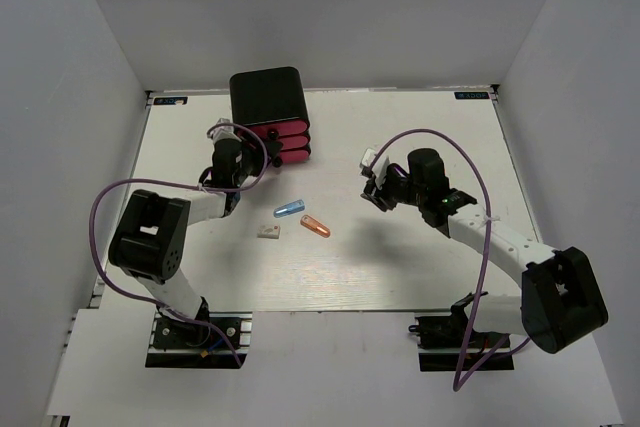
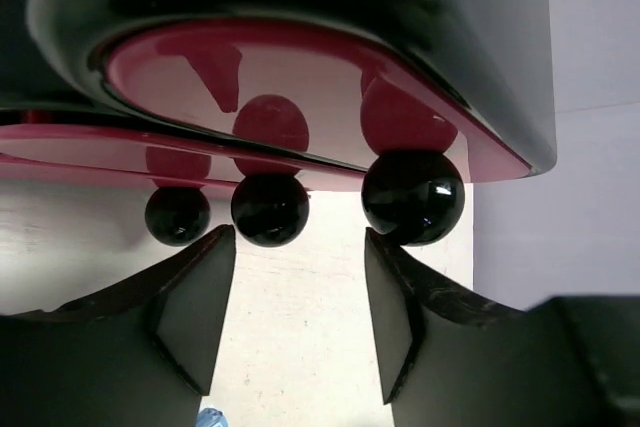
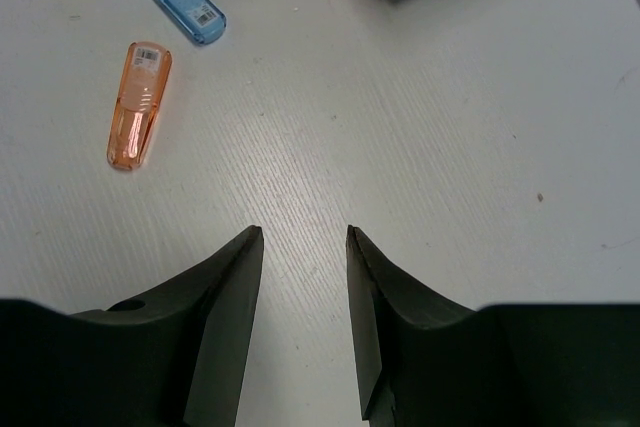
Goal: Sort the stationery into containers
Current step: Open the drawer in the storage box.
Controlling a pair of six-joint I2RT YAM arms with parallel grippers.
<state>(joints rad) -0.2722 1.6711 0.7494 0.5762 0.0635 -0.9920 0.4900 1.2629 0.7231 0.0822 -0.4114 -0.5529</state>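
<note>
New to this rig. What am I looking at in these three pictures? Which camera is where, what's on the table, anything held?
Two robot arms are bolted at the near edge of a white table, each ending in a two-finger gripper. The overhead view looks down from above and behind them; the other two views come from a camera on each wrist, so the dark wedges at the bottom are that arm's own fingers.

The left gripper is open and holds nothing, right in front of the black drawer box, facing the three black knobs of its pink-red drawers. The right gripper hangs over bare table, jaws apart, also holding nothing.

Loose on the table: a blue pen, an orange pen and a small white block.
</note>
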